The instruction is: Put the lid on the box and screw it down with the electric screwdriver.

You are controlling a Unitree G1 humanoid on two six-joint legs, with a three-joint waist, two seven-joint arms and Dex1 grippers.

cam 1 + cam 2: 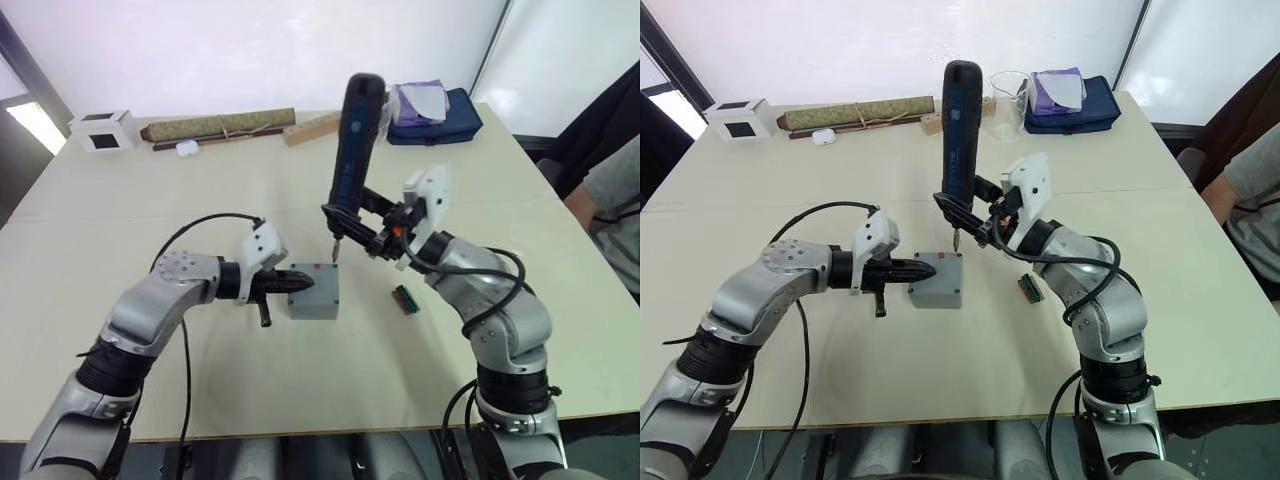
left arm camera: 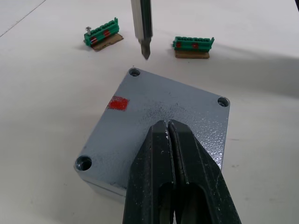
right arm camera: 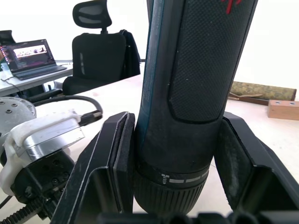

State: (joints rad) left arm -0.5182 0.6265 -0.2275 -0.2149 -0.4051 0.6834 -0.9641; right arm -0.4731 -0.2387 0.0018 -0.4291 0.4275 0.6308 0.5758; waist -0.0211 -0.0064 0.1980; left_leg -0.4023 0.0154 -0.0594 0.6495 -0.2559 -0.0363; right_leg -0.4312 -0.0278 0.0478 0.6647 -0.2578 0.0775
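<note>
Lid (image 2: 163, 116) seated on box (image 1: 315, 305); my closed left claw (image 2: 169, 128) pins it, my right claw (image 3: 175, 154) grips the electric screwdriver (image 1: 352, 150); screwing remains.

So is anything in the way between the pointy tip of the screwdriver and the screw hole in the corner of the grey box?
Nothing visible is. The thin metal bit of the long black electric screwdriver hangs just above the corner hole in the flat grey lid, with only air between.
</note>
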